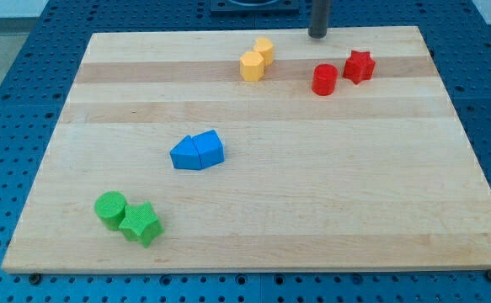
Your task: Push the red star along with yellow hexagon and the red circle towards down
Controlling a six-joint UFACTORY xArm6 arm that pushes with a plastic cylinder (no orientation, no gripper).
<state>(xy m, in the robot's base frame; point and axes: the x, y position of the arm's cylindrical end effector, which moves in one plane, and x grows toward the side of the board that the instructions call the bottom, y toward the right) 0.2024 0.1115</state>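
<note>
The red star point(359, 66) sits near the view's top right of the wooden board point(329, 185). The red circle point(324, 80) lies just to its lower left, nearly touching it. The yellow hexagon point(252, 66) sits further left, touching a second yellow block point(264, 49) above it. My tip point(317, 34) is at the board's top edge, above the red circle and left of the red star, apart from both.
Two blue blocks point(197, 151) lie together left of the board's middle. A green circle point(110, 209) and a green star point(141, 224) sit at the bottom left. A blue perforated table surrounds the board.
</note>
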